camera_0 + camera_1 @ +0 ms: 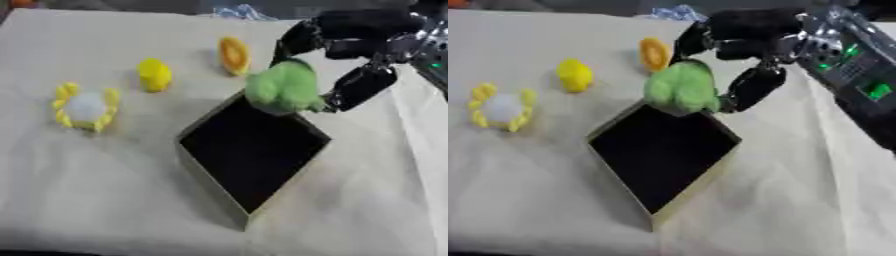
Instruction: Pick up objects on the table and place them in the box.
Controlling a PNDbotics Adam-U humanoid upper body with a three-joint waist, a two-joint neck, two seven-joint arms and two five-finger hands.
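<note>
Green soft toy [282, 90]: I am holding it with my right hand [350, 47], fingers [360, 86] curled around it, above the box's [214, 172] far corner, ready for dropping in.

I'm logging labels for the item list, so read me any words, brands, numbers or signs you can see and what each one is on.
No text can be read here.
The green object in the right hand, the yellow objects, the orange one and the box: no print visible.
The arm's panel shows green lights, but any marks are too blurred to read.
</note>
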